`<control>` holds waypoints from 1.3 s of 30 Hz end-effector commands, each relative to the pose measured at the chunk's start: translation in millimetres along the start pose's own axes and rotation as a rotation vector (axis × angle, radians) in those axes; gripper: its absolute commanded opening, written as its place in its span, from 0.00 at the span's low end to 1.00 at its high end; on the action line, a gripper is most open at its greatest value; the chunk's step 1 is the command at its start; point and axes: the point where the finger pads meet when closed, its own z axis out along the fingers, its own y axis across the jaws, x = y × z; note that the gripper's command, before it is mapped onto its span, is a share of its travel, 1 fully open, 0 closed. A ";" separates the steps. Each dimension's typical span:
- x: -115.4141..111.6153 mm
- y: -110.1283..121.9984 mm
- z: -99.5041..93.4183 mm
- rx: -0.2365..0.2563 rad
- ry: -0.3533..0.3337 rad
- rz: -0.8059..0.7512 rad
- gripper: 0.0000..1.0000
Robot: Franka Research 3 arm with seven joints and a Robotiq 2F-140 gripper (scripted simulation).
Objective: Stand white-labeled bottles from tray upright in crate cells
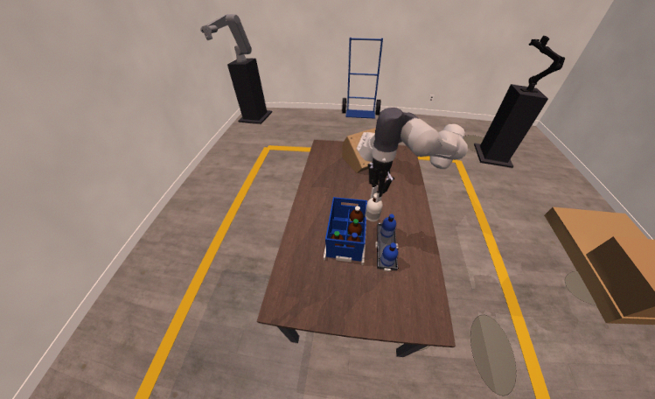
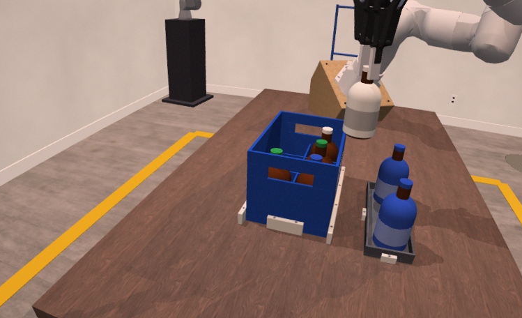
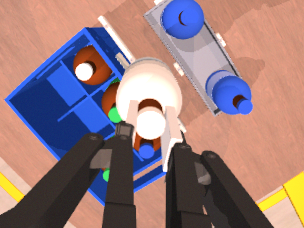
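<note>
Gripper [image 2: 369,58] is clamped on the neck of the white-labeled bottle [image 2: 361,108], which hangs upright in the upper centre of the exterior view, above the blue crate [image 2: 290,197]'s far right rim (not yet over a cell). Risk, as I judge it: lowering here would clip the rim or the white-capped bottle [image 2: 327,131], and the neck-only pinch could let it swing or slip. The two free cells look like the far-left and middle-left ones, so the four standing bottles crowd the path; two blue bottles [image 2: 395,213] stand on the tray [image 2: 389,254] at lower right.
</note>
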 end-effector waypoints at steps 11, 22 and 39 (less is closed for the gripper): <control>-15.8 -33.0 -3.5 0.002 -0.012 -0.032 0.00; -26.6 -59.4 -3.7 0.002 -0.012 -0.032 0.00; -39.8 -91.5 -3.9 0.002 -0.012 -0.032 0.00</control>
